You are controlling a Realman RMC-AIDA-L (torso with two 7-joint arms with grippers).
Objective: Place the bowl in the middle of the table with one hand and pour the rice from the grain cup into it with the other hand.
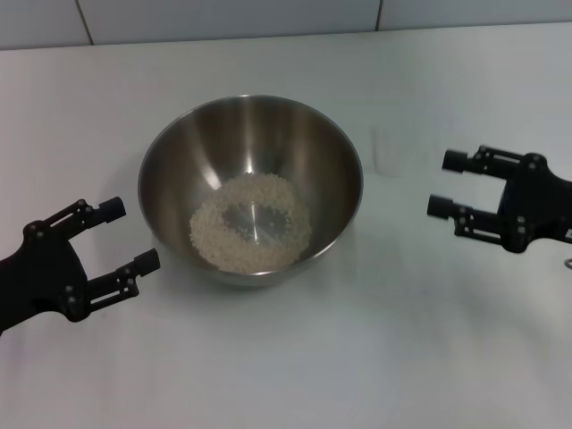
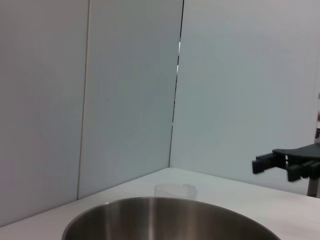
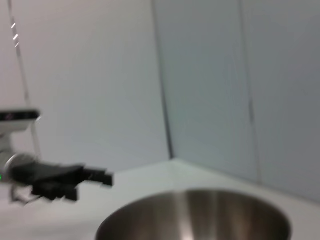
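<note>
**Rice is in the bowl: back both arms away cleanly**

The right gripper (image 1: 447, 185) hangs well above the table (image 1: 420, 357), its two black fingers spread wide and holding nothing. It points toward the grain cup (image 1: 394, 150), which stands upright a short way off, apart from the fingertips and just beside the bowl's right rim. The cup looks empty, though it is so clear that I cannot be sure.

The left gripper (image 1: 130, 237) sits at the near left of the bowl (image 1: 174, 170), fingers likewise open and empty, the nearer fingertip close to the steel wall but not touching it.

The stainless-steel bowl rests about mid-table, and the rice (image 1: 219, 237) lies in its bottom as a pale ring with a barer patch of steel at the centre. No spilled grains show on the tabletop.

By my reading both parts of the task are done, and what remains is retreat. To do that well:

- Draw each gripper straight back along its own line, away from the bowl.
- Keep the right fingers level, so they do not tip the light cup.
- Keep the left fingertip off the rim; a nudge would slide the bowl off centre.
</note>
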